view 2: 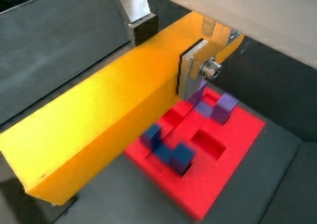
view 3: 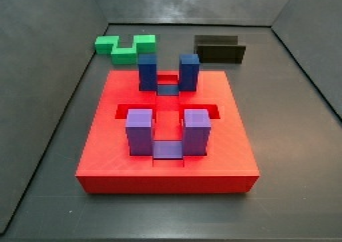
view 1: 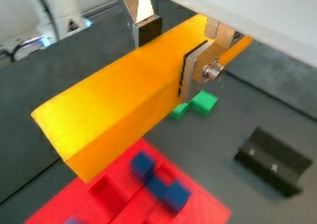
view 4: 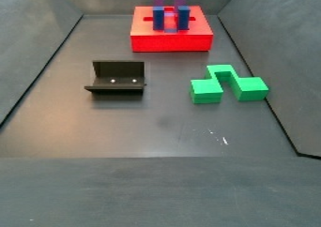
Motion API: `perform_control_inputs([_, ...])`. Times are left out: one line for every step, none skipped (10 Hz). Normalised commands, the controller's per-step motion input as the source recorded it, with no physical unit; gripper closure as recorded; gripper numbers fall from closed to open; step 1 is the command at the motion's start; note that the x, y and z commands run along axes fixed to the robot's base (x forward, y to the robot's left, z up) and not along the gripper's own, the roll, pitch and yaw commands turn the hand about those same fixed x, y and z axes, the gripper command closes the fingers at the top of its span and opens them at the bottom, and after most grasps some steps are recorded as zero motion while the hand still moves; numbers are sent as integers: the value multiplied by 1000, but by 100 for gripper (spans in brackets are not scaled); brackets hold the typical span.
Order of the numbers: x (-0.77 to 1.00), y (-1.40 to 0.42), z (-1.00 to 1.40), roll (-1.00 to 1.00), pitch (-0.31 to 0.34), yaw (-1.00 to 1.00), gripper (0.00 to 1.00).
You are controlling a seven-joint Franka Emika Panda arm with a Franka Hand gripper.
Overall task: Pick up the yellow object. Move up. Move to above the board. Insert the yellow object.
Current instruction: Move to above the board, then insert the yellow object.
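The gripper [view 1: 173, 44] pinches the yellow bar [view 1: 118, 112] between its two flat silver fingers [view 1: 198, 68], and this shows in both wrist views. The fingers press on the two long sides of the bar [view 2: 106, 117], near the middle. The bar is up in the air, above the dark floor [view 4: 163, 128]. In a wrist view the red board [view 2: 223, 158] lies under the bar, with blue posts [view 2: 168, 149] and purple posts [view 2: 217, 103] standing up from it. In a wrist view the green block [view 1: 194, 105] and the black bracket [view 1: 272, 160] sit on the floor below. Neither side view shows the gripper or the bar. In a side view the red board [view 3: 107, 151] lies flat on the floor, with two purple posts [view 3: 139, 129] and two blue posts [view 3: 189, 69] standing on it. The green block [view 3: 124, 48] and the black bracket [view 3: 221, 48] sit just past the board. In a side view the bracket [view 4: 116, 78] and the green block [view 4: 227, 83] are well apart from the board [view 4: 170, 38].
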Motion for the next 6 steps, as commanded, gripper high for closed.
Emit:
perform_control_inputs([117,-803,157,6,150,-3,100])
perform_control_inputs([100,-326,78,21,141,-4,100])
perform_control_inputs([81,-221,54,20,122,2,100])
perform_control_inputs([0,-37,-17,0,0,0,100])
perform_control_inputs([23,-86,-403,-14,-69,0,100])
perform_control_inputs([114,-266,-843,87,-93,37,100])
